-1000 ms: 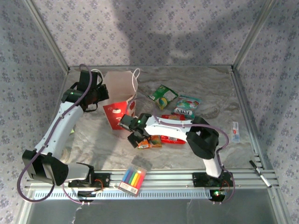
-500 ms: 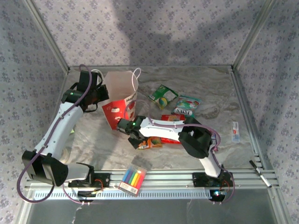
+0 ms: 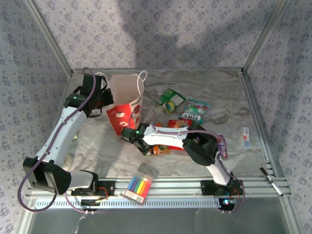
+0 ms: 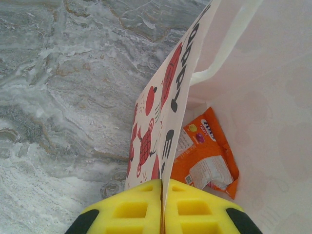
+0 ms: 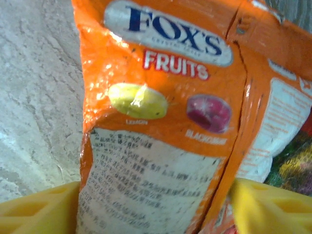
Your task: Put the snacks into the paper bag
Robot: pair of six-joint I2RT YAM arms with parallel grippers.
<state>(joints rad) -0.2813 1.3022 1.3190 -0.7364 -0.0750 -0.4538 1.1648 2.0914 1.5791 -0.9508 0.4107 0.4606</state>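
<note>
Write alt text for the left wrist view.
The left gripper, yellow fingers shut, pinches one printed wall of the paper bag at its rim. Inside the bag an orange snack packet lies at the bottom, and a white string handle hangs above it; grey marbled table shows on the left.

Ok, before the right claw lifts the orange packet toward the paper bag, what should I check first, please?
1. The left claw is clamped on the wall of the white paper bag with red apple prints: ok.
2. The bag's mouth stands open: ok.
3. There is room inside the bag, where one orange foil packet lies on the bottom: ok.
4. The orange "Fox's Fruits" foil packet sits between the fingers of the right claw: ok.
5. The right claw is fully closed on that packet: not yet.
</note>
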